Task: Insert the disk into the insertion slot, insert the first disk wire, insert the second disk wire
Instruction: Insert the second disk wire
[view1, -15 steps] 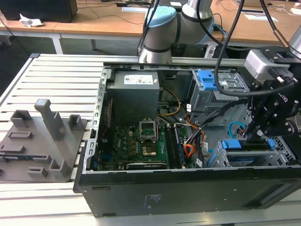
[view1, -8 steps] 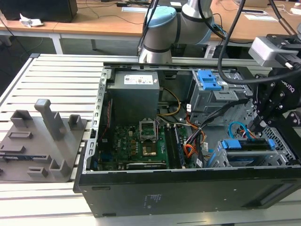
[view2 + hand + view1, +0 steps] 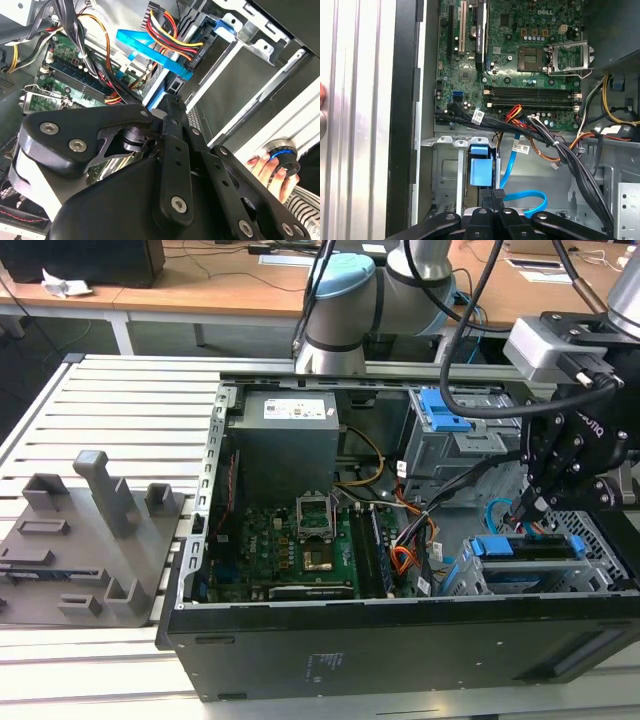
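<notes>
The disk sits in the low perforated insertion slot [image 3: 592, 538] at the exterior view's right end of the open computer case. Its blue carrier [image 3: 520, 546] [image 3: 150, 50] [image 3: 481, 170] shows in all three views. A black plug on red, yellow and black wires [image 3: 170, 30] sits against the carrier's end. My gripper [image 3: 528, 508] [image 3: 172, 100] [image 3: 494, 196] hovers just above the carrier, pointing down at it. It is shut on a small black plug from which a thin blue wire [image 3: 527, 196] [image 3: 497, 512] loops away.
A taller grey cage with a blue latch [image 3: 445, 415] stands behind the slot. The motherboard [image 3: 300, 550], power supply [image 3: 285, 430] and wire bundles [image 3: 560, 150] are also inside the case. A grey fixture plate [image 3: 80, 540] lies outside it. A hand [image 3: 262, 167] rests on a round knob.
</notes>
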Robot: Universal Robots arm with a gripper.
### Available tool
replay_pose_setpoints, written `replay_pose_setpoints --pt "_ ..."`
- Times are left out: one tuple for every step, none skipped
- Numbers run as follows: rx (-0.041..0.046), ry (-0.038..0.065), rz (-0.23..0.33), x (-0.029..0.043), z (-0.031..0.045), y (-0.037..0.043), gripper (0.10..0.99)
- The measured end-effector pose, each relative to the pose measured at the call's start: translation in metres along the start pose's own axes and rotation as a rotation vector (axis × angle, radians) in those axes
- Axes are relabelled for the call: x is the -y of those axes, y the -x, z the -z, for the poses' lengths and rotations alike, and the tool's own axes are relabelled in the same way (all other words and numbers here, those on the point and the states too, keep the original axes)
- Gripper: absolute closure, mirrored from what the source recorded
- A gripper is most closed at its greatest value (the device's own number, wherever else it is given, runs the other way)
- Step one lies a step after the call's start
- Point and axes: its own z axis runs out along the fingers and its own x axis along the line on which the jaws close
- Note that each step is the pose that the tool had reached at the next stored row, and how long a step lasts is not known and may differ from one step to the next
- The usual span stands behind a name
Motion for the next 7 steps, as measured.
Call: replay_pose_setpoints --pt "0.0000 0.000 0.000 0.0000 0.0000 0.0000 0.980" --pt "0.0000 0.000 0.000 0.0000 0.0000 0.0001 0.980" --pt "0.0000 0.000 0.000 -0.0001 0.0000 0.0001 0.980" --pt "0.0000 0.000 0.000 -0.0001 0.0000 0.0000 0.980" --pt "0.0000 0.000 0.000 -0.0001 0.0000 0.0000 0.980" --pt "0.0000 0.000 0.000 -0.0001 0.0000 0.0000 0.980" --pt "0.0000 0.000 0.000 -0.0002 0.0000 0.0000 0.980"
